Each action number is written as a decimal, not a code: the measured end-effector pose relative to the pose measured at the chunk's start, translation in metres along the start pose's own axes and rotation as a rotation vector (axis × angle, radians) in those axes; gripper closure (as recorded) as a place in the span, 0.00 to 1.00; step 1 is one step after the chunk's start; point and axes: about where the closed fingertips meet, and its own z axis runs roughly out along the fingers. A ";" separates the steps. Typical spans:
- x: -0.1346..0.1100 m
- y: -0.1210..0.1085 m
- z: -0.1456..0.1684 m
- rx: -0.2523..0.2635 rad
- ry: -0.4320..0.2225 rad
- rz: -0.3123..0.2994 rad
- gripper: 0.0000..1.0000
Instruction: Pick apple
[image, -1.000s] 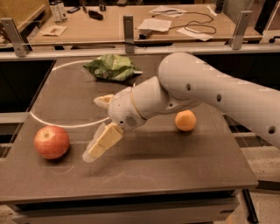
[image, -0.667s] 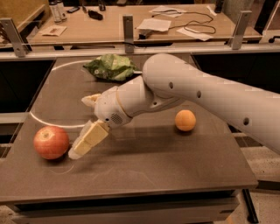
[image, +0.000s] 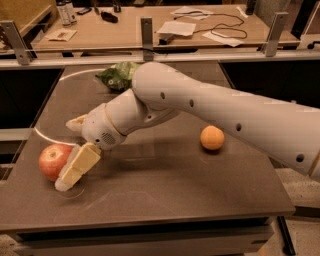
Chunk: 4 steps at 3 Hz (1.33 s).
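Note:
The red apple (image: 50, 160) with pale streaks sits on the dark table (image: 165, 185) near its front left edge. My gripper (image: 66, 155) has come down at the apple's right side and is open. One pale finger (image: 78, 166) lies against the apple's near right side, partly covering it. The other finger (image: 75, 123) pokes out behind the apple, apart from it. The apple rests on the table between the two. The white arm stretches in from the right.
A small orange fruit (image: 212, 137) lies right of centre on the table. A crumpled green bag (image: 117, 75) sits at the back. A white curved line (image: 47, 136) marks the tabletop. Behind is a wooden desk (image: 125, 30) with papers, cables and metal posts.
The gripper has swept left and forward across the table, from about a hand's width away to right beside the apple. The apple and the orange have stayed put.

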 end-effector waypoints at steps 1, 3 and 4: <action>-0.008 0.017 0.010 -0.059 0.008 -0.017 0.00; -0.004 0.036 0.011 -0.081 0.003 -0.009 0.43; -0.005 0.034 0.005 -0.080 -0.002 -0.039 0.64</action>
